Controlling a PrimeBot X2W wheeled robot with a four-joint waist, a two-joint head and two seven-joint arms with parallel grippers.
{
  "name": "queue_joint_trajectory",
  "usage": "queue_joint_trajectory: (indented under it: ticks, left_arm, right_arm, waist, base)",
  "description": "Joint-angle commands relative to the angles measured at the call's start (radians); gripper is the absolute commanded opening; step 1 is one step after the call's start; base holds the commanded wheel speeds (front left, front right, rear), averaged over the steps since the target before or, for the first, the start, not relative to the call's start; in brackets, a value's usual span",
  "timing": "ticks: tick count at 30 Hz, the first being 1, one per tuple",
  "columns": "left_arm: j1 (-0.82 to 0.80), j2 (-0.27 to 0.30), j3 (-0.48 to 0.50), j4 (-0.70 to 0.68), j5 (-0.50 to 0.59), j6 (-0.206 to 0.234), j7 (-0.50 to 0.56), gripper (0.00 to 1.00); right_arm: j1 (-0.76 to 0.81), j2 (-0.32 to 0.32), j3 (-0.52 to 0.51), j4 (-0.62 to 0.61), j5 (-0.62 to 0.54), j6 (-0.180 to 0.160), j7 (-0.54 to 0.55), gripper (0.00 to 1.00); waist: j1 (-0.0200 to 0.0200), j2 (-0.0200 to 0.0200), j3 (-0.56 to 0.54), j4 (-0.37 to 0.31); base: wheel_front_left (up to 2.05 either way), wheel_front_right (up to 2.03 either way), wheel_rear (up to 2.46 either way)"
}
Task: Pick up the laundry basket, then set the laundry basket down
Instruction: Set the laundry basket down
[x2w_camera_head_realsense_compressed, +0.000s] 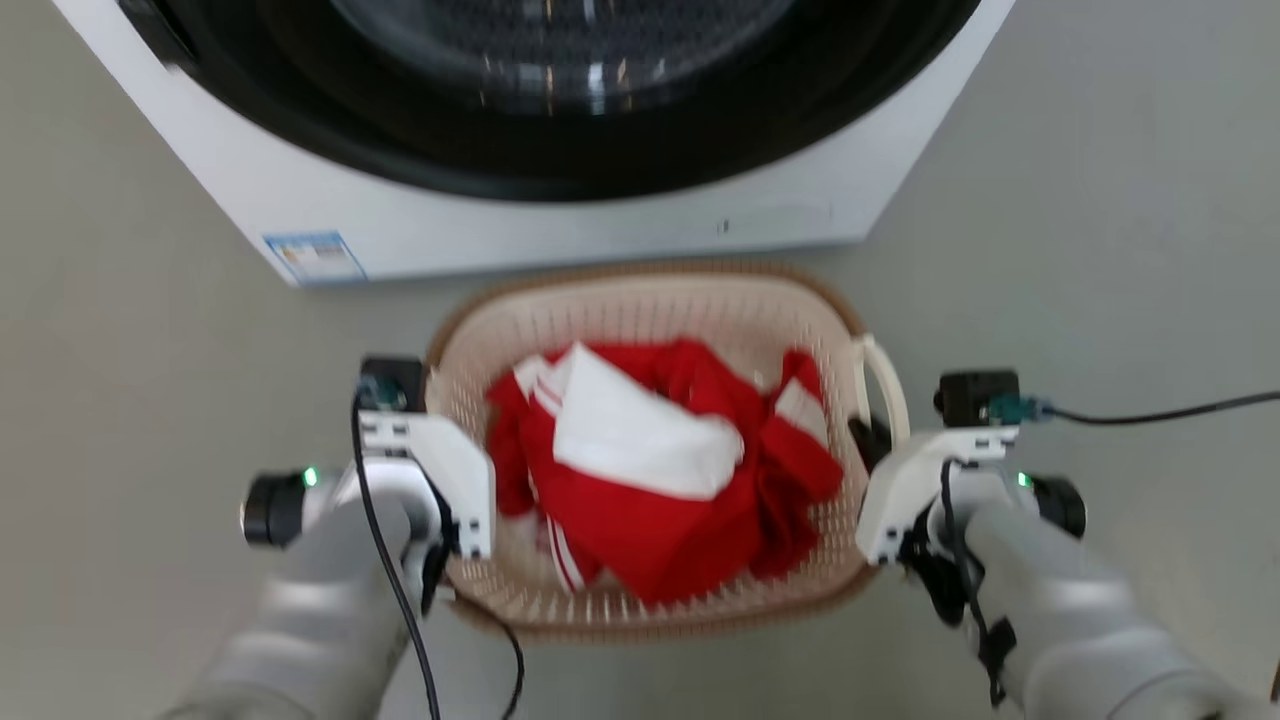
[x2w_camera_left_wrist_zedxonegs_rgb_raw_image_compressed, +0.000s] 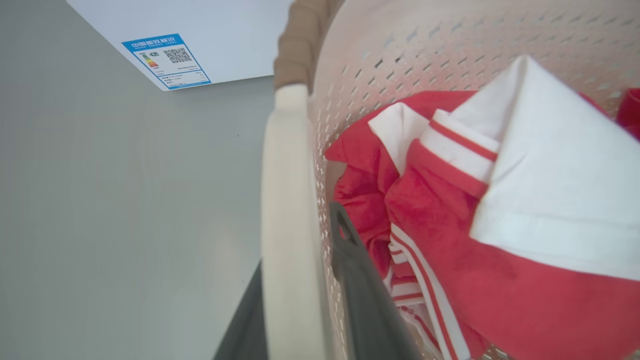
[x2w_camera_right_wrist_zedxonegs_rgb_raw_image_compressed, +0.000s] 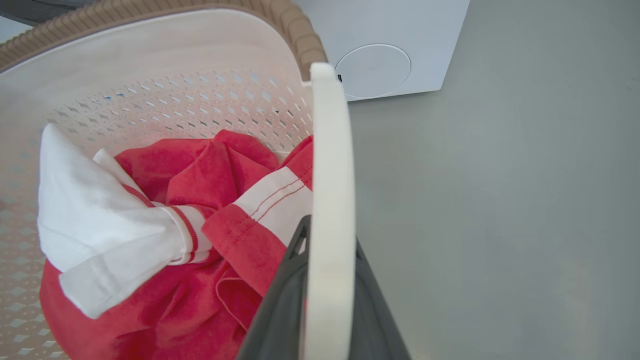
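The laundry basket, cream perforated plastic with a brown woven-look rim, sits between my two arms and holds red and white clothes. My left gripper is shut on the basket's white left loop handle, one dark finger on each side of it. My right gripper is shut the same way on the right loop handle. In the head view the left gripper covers its handle, while the right gripper stands just under the visible right handle. Whether the basket touches the floor cannot be told.
A white front-loading washing machine with a dark round door stands just beyond the basket, a blue label on its lower left corner. Grey floor lies open to both sides. A black cable runs off my right wrist.
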Motion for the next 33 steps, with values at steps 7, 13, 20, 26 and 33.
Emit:
queue_joint_trajectory:
  ticks: [7, 13, 20, 26, 33]
  left_arm:
    - [-0.128, 0.019, 0.027, -0.006, 0.016, 0.027, -0.081, 0.0]
    - [-0.199, 0.025, 0.031, -0.005, 0.033, 0.047, -0.136, 0.0]
    - [-0.264, 0.023, 0.048, -0.01, 0.052, 0.069, -0.166, 0.0]
    - [-0.299, 0.046, 0.086, -0.061, 0.094, 0.094, -0.168, 0.0]
    - [-0.294, 0.077, 0.152, -0.128, 0.166, 0.124, -0.168, 0.0]
  right_arm:
    - [-0.102, 0.016, 0.013, -0.009, -0.037, 0.008, -0.09, 0.0]
    - [-0.182, 0.013, -0.005, -0.012, -0.067, 0.008, -0.105, 0.0]
    - [-0.24, -0.034, -0.089, -0.078, -0.156, 0.008, -0.106, 0.0]
    - [-0.252, -0.055, -0.179, -0.123, -0.248, 0.008, -0.106, 0.0]
    - [-0.225, -0.047, -0.267, -0.157, -0.342, 0.008, -0.106, 0.0]
  waist:
    - [0.0, 0.0, 0.214, 0.003]
    - [0.0, 0.0, 0.327, 0.008]
    - [0.0, 0.0, 0.434, 0.016]
    - [0.0, 0.0, 0.496, 0.02]
    - [0.0, 0.0, 0.53, 0.019]
  base:
    - [0.0, 0.0, 0.0]
    - [0.0, 0.0, 0.0]
    - [0.0, 0.0, 0.0]
    - [0.0, 0.0, 0.0]
    - [0.0, 0.0, 0.0]
